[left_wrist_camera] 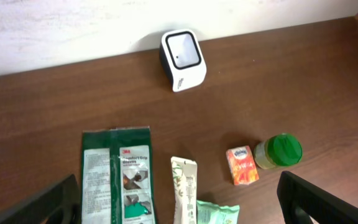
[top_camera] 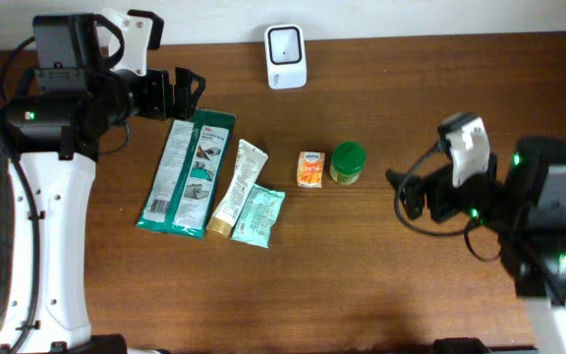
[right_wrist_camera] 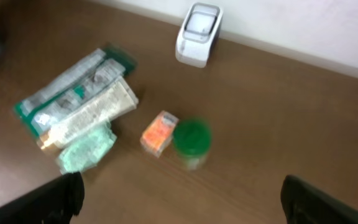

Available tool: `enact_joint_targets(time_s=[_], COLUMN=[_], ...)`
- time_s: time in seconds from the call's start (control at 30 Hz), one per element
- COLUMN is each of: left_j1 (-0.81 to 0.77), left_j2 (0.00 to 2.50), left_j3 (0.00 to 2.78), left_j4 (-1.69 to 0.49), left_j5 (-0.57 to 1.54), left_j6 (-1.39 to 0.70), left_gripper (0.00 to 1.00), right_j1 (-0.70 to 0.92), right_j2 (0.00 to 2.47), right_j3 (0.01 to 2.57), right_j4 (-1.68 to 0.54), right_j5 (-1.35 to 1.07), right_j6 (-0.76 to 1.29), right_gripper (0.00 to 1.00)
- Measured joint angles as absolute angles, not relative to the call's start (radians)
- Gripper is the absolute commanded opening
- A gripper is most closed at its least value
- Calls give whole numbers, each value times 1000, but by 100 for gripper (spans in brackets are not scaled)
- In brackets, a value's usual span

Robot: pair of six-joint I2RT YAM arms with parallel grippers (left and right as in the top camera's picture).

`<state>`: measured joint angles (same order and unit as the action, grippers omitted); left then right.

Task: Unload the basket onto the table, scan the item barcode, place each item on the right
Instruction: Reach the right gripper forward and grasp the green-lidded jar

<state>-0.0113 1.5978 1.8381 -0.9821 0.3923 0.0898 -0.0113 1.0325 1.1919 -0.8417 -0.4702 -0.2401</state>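
L gripper [top_camera: 190, 96] wide open, holds nothing, sits at far end of green 3M packet [top_camera: 187, 172]. R gripper [top_camera: 401, 195] also wide open, empty, near green-lid jar [top_camera: 348, 162] on its right. Items in row mid-table: packet, tube [top_camera: 238, 187], mint pouch [top_camera: 259, 216] touching tube, orange pack [top_camera: 310, 169] just beside jar. Back edge: white scanner [top_camera: 286, 56], apart from items.

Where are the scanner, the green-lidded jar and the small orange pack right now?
scanner [top_camera: 286, 46], overhead view, on its dark scan window.
green-lidded jar [top_camera: 348, 157], overhead view, on the middle of the green lid.
small orange pack [top_camera: 310, 169], overhead view, on the middle of its top face.
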Motion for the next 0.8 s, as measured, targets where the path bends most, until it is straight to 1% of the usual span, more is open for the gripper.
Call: enact_joint_targets(time_s=[0.1, 0.2, 0.27, 0.33, 0.43, 0.5, 0.63, 0.73, 0.8], left_j1=[-11, -11, -11, -11, -11, -11, -11, -11, -11], left_j2=[1598, 1598, 1598, 1598, 1598, 1598, 1598, 1598, 1598], left_j3=[1838, 1838, 1838, 1838, 1838, 1838, 1838, 1838, 1838], left_j4=[-983, -983, -984, -983, -983, -983, -984, -984, -984], left_j5=[392, 393, 393, 392, 392, 392, 393, 392, 392], left_j6=[90, 90, 90, 90, 90, 90, 90, 90, 90], left_gripper=[99, 99, 99, 99, 99, 99, 99, 99, 99], right_j1=[-11, -11, -11, -11, 4, 45, 190, 247, 257], right_j2=[1209, 1361, 1466, 1547, 1648, 1692, 1723, 1754, 1817], right_j3=[1362, 1448, 1456, 1456, 1456, 1456, 1485, 1522, 1523], right_j4=[-995, -1049, -1032, -997, -908, -867, -851, -833, -845], right_j5=[-480, -482, -487, -543, -599, -523, -236, -119, -92], right_j6=[-245, -247, -246, -247, -239, -191, -85, -56, -51], right_gripper=[98, 98, 98, 98, 98, 98, 98, 98, 98])
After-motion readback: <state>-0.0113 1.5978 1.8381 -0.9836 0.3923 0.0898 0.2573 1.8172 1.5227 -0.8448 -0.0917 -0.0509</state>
